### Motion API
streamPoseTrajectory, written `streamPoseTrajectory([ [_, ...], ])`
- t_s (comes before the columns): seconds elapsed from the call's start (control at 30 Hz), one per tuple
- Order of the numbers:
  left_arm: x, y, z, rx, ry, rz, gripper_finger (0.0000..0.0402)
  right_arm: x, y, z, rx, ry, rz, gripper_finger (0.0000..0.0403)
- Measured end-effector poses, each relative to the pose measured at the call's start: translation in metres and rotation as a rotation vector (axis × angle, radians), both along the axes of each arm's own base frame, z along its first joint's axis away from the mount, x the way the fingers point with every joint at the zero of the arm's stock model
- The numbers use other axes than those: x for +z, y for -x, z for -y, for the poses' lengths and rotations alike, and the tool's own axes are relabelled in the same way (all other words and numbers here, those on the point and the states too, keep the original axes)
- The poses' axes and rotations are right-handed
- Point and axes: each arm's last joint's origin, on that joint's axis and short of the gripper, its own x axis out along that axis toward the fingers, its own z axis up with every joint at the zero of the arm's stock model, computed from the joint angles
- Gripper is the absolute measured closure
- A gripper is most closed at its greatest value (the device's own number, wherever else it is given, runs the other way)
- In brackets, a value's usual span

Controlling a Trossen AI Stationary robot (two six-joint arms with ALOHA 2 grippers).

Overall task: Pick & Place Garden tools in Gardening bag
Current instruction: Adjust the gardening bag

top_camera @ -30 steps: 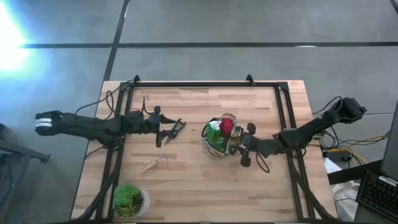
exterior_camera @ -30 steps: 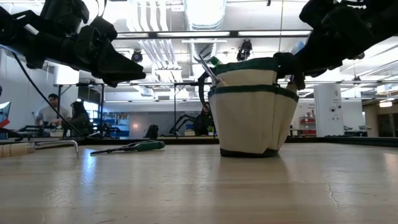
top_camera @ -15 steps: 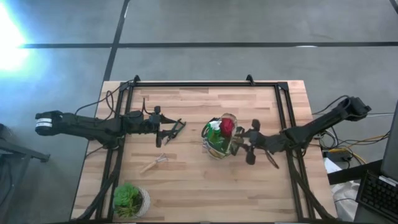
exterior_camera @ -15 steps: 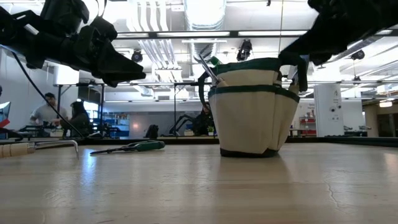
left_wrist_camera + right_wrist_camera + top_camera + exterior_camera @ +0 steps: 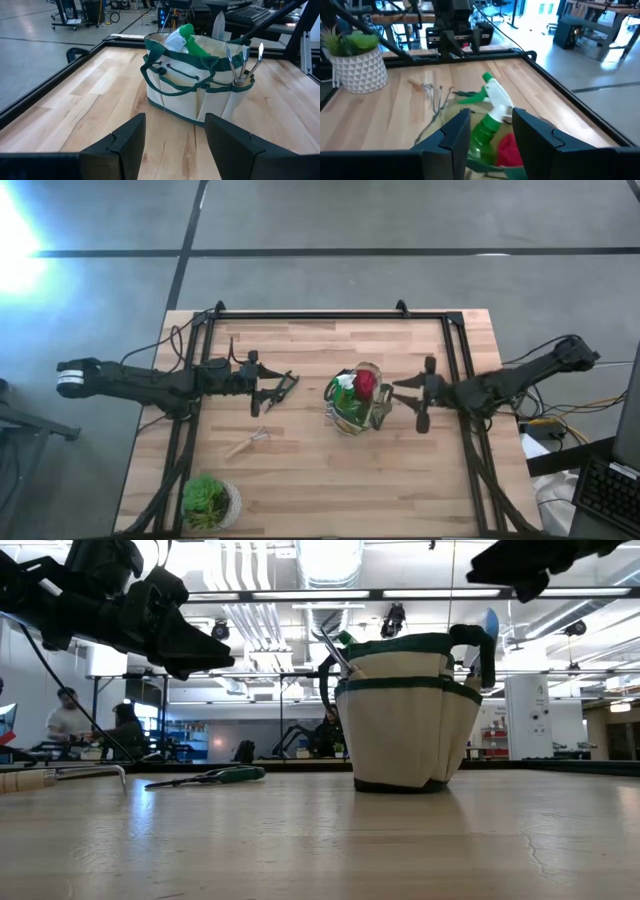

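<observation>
My left gripper (image 5: 272, 392) hovered open, empty, over the pruners (image 5: 281, 387): probably stiff, slippery metal; I'd grab the handles.

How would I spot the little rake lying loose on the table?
Start at the round cream gardening bag with dark green trim, mid-table. Look toward the left arm's side, slightly nearer the potted plant: the rake lies flat there. Unlike the green-handled pruners nearby, it has a pale wooden handle and bent wire tines.
</observation>
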Motion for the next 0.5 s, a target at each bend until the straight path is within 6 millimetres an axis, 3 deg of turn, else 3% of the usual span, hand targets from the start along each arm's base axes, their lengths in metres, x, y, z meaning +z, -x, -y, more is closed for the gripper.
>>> streamPoseTrajectory([
  [0.27, 0.000, 0.000, 0.000, 0.000, 0.000, 0.000, 0.0195, 0.025, 0.027, 0.011, 0.011, 0.049, -0.045, 0.0281],
  [0.5, 0.000, 0.000, 0.000, 0.000, 0.000, 0.000, 0.0195, 0.026, 0.038, 0.015, 0.040, 0.087, -0.059, 0.0318],
])
